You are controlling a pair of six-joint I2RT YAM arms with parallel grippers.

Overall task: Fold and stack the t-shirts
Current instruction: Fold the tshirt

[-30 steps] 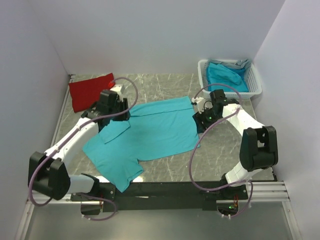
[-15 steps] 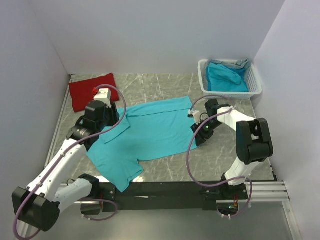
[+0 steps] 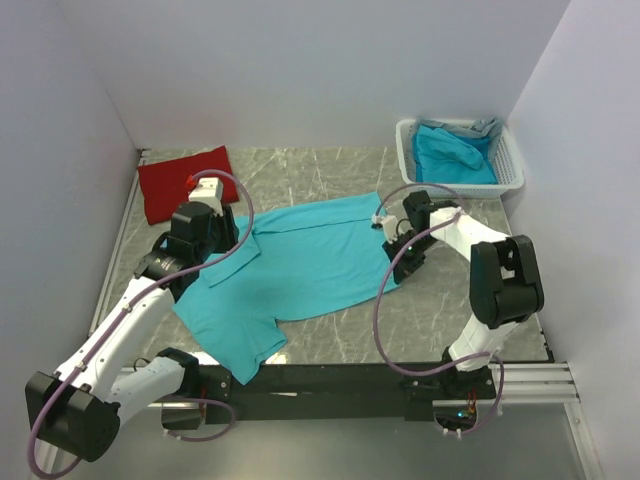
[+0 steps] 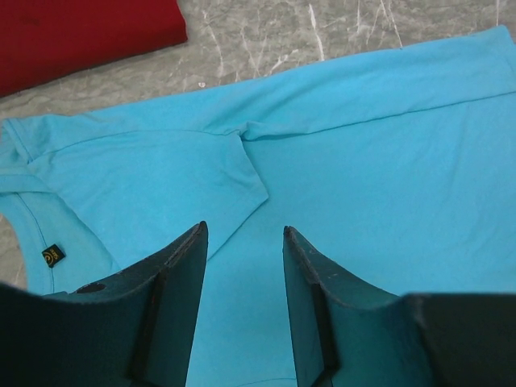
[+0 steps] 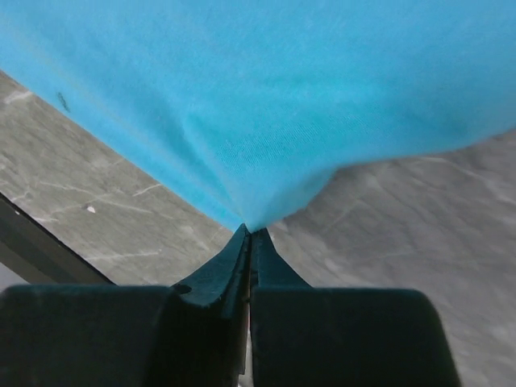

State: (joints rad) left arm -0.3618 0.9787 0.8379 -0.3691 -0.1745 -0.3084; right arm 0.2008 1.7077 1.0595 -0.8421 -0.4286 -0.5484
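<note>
The turquoise short-sleeved cloth t-shirt [image 3: 300, 265] lies spread on the grey marbled bench [image 3: 330, 170], one edge pinched tight in the right hand [image 5: 248, 230], the left hand [image 4: 242, 234] hovering parted above a sleeve (limp, light fabric, likely best gripped at hems and corners).

Bare tabletop [image 3: 320, 172] between red t-shirt [image 3: 180, 182] and basket [image 3: 511, 160], beyond the spread turquoise t-shirt [image 3: 300, 265].
</note>
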